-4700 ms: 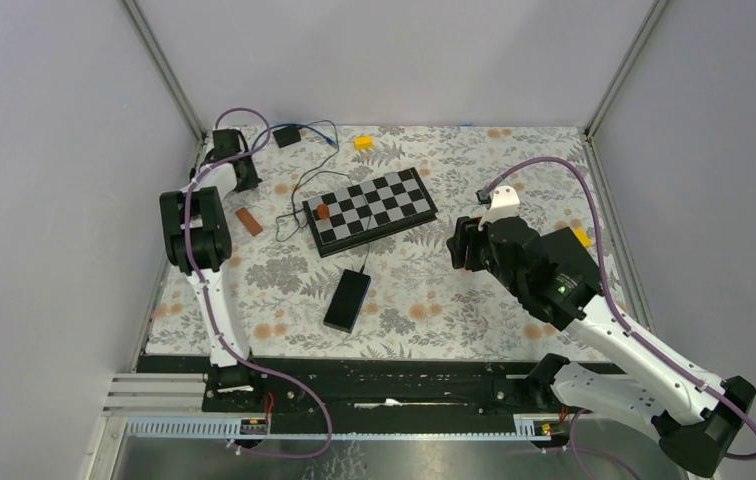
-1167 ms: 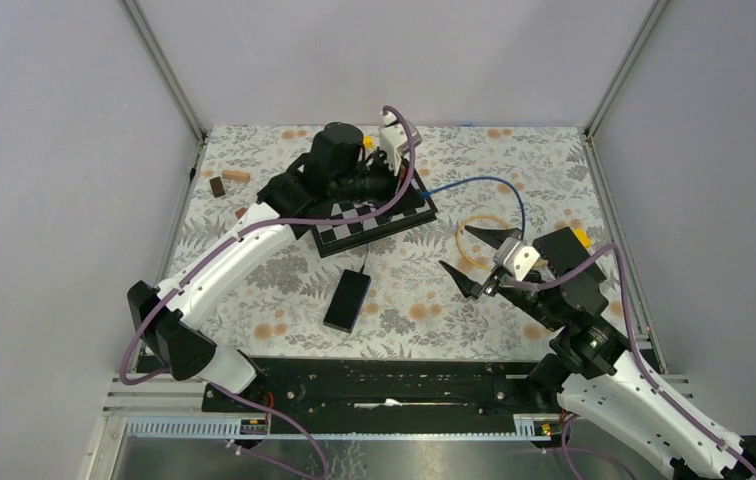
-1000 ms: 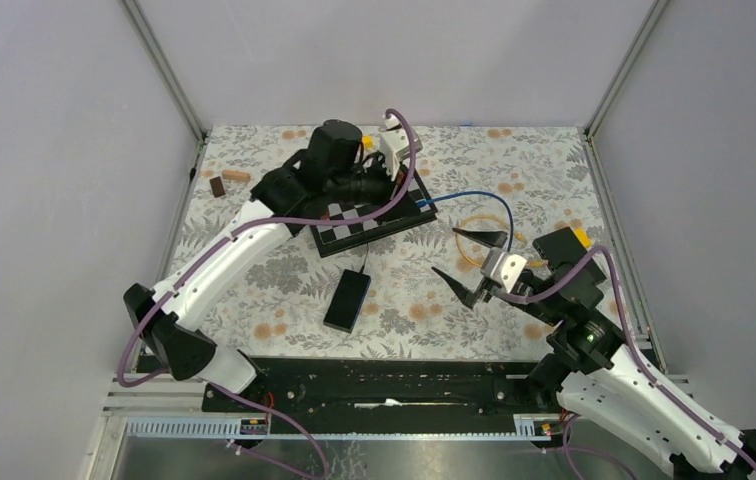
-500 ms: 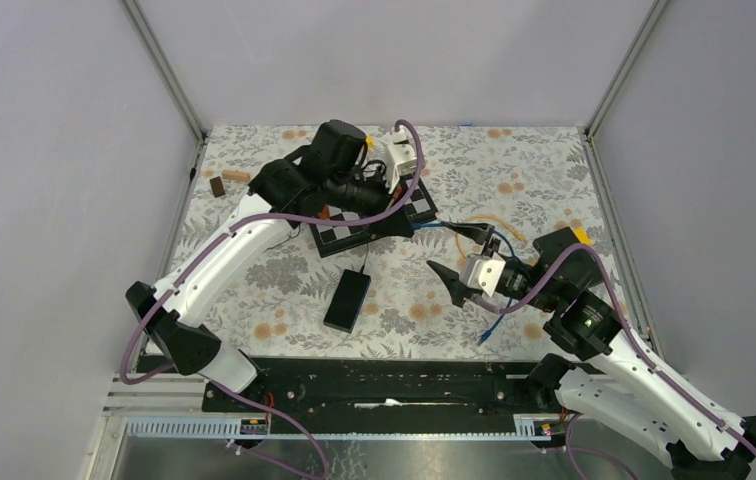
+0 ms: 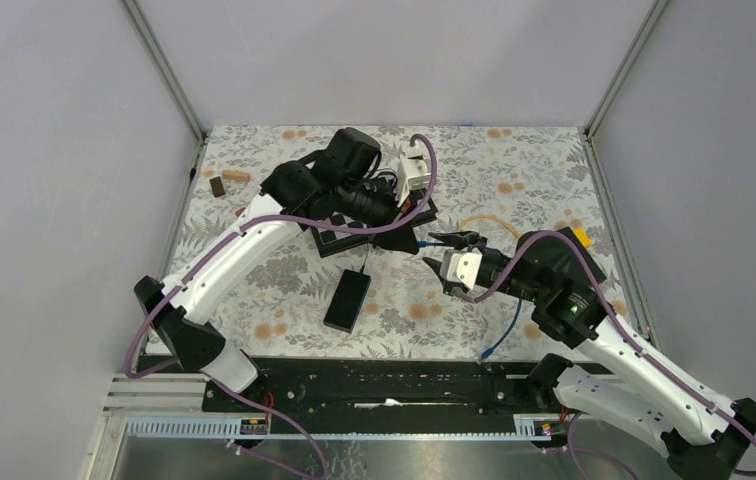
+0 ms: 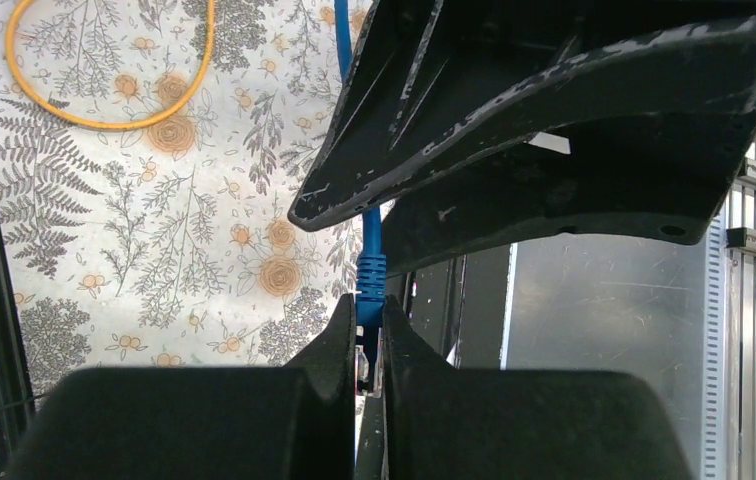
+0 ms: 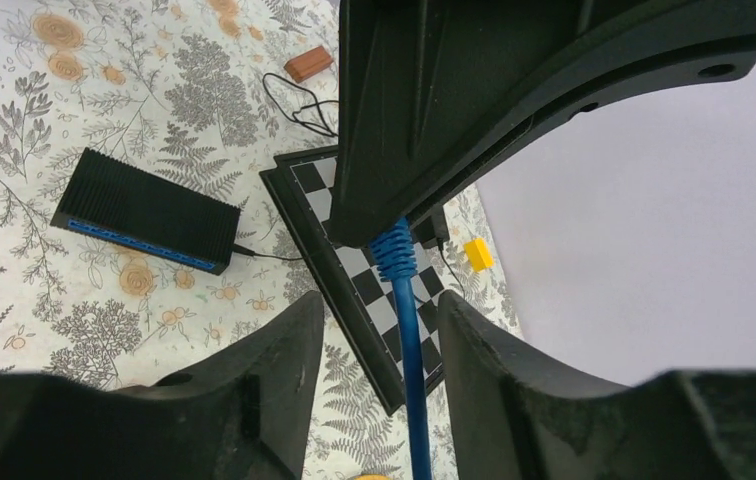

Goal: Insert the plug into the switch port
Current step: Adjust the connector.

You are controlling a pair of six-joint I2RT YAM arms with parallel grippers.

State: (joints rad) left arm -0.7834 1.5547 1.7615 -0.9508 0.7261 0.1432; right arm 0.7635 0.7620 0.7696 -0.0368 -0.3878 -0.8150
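Here, the black switch (image 5: 347, 300) lies flat on the floral cloth (image 5: 404, 312). Above and right of the switch, the left gripper (image 5: 419, 242) pinches the blue plug (image 6: 369, 290) tight. Further right of the switch, the right gripper (image 5: 446, 254) stands part open astride the cable (image 7: 410, 330), perhaps brushing it.

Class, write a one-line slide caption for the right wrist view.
Left gripper pinches the end of the blue cable; the open right gripper straddles it, black switch lying on the floral cloth beyond.
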